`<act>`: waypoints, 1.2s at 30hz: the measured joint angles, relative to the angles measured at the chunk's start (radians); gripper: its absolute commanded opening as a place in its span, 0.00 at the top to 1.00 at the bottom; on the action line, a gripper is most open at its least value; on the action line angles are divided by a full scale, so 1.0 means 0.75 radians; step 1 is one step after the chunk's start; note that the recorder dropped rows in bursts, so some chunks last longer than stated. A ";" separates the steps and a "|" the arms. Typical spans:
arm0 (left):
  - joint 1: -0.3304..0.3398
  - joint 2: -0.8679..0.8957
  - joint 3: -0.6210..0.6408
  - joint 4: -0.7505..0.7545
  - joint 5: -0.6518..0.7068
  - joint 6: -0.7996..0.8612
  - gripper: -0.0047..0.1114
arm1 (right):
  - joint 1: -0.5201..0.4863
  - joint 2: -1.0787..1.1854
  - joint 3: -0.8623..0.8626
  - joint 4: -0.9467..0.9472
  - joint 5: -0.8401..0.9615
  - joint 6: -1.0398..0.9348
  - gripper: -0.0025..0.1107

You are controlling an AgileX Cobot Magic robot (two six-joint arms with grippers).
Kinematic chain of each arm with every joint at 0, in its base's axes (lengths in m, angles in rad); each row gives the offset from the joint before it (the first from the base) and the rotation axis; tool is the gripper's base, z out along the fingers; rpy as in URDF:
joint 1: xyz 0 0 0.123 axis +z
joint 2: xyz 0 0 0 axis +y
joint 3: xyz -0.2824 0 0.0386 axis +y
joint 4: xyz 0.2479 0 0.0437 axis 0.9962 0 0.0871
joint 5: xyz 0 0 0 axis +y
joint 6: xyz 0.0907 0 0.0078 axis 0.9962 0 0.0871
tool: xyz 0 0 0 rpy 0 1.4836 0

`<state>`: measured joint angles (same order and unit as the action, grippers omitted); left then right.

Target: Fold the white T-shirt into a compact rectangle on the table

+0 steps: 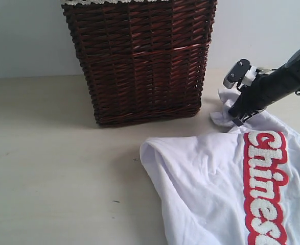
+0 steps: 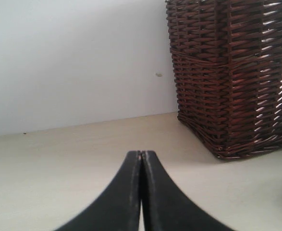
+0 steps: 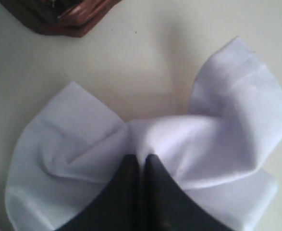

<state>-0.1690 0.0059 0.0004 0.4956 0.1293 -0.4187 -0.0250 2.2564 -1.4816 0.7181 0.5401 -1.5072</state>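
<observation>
The white T-shirt [image 1: 206, 178] lies crumpled on the table [image 1: 58, 163] at the front right, its red band with fuzzy white lettering running along the right edge. My right gripper [image 1: 237, 120] is down at the shirt's far end, near the basket's right corner. In the right wrist view that gripper [image 3: 141, 156] is shut on a bunched fold of the white T-shirt [image 3: 213, 125], with cloth fanning out on both sides. My left gripper [image 2: 141, 154] hangs shut and empty over bare table [image 2: 59, 163]; it does not show in the exterior view.
A tall dark brown wicker basket [image 1: 139, 61] with white lace trim stands at the back centre, close to the shirt's far end. It also shows in the left wrist view as the basket [image 2: 232, 77]. A pale wall rises behind the table.
</observation>
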 measured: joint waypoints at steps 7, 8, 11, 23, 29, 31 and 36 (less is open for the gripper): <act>0.000 0.000 0.000 0.000 0.000 0.000 0.96 | -0.021 -0.143 0.000 -0.124 0.073 0.177 0.98; 0.000 0.000 0.000 0.000 0.000 0.000 0.96 | -0.029 -0.170 0.000 -0.166 0.121 0.219 0.98; 0.000 0.000 0.000 0.000 0.000 0.000 0.96 | -0.055 -0.258 0.000 -0.363 0.316 0.372 0.98; 0.000 0.000 0.000 0.000 0.000 0.000 0.96 | -0.101 -0.286 0.081 -0.826 0.856 0.576 0.38; 0.000 0.000 0.000 0.000 0.000 0.000 0.96 | -0.101 -0.287 0.167 -0.823 0.763 0.576 0.36; 0.000 0.000 0.000 0.000 0.000 0.000 0.96 | -0.101 -0.322 0.170 -0.799 0.707 0.558 0.36; 0.000 0.000 0.000 0.000 0.000 0.000 0.96 | -0.101 -0.511 0.170 -0.678 0.461 0.422 0.36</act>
<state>-0.1690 0.0059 0.0004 0.4956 0.1293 -0.4187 -0.1004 1.8728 -1.3540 0.2094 0.8858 -1.1907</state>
